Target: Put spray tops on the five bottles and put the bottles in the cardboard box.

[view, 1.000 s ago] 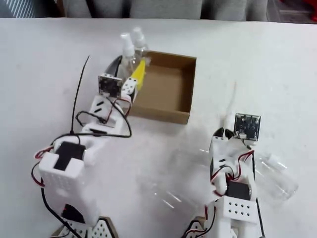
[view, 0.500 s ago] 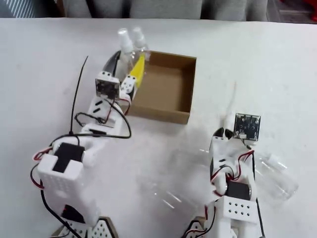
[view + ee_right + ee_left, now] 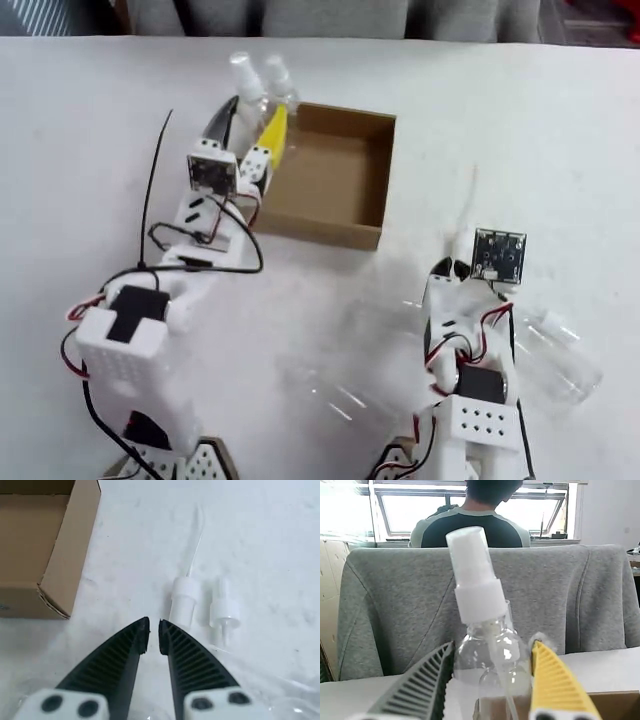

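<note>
Two clear bottles with white spray tops stand close together by the far left corner of the cardboard box [image 3: 335,175]. My left gripper [image 3: 258,105] has its black and yellow fingers around the nearer bottle [image 3: 487,655], which leans a little; the other bottle [image 3: 280,80] is just behind it. My right gripper [image 3: 151,630] hovers low over the table with its fingers nearly touching and nothing between them. Two loose spray tops [image 3: 184,600] [image 3: 222,610] lie just ahead of it. A clear bottle without a top [image 3: 555,355] lies on its side beside the right arm.
The box is open and shows nothing inside; its near corner [image 3: 50,560] is close to my right gripper. Grey chair backs [image 3: 380,610] line the table's far edge. Faint clear bottles [image 3: 335,390] lie between the two arm bases.
My left gripper has moved away from the arm's base and leftward, and the bottle's spray top has shifted with it. The right arm has kept still.
</note>
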Motion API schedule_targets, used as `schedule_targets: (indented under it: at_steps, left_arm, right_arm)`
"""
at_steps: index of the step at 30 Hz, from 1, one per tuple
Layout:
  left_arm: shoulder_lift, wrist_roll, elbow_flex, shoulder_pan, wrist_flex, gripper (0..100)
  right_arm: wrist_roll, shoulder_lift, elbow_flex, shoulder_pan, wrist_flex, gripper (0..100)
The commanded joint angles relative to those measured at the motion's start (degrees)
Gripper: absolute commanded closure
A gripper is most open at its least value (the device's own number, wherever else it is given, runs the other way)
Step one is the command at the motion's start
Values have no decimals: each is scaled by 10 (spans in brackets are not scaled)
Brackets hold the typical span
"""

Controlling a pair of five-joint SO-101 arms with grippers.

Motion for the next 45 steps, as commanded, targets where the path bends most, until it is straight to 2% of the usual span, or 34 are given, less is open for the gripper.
schedule_targets:
  at_steps: [1,37,42,45]
  left_arm:
    - [22,-9,-55,-8,-20,897]
    - [97,-9,-69,6,-17,893]
    - [94,-9,-62,5,-10,799]
    - [91,-7,-64,3,28,763]
  right_arm:
    - [-1,-6,-5,2,-12,981]
    - [-1,-6,-5,5,-12,981]
    - [-1,-6,-5,5,-12,981]
    - [-1,-6,-5,5,-12,981]
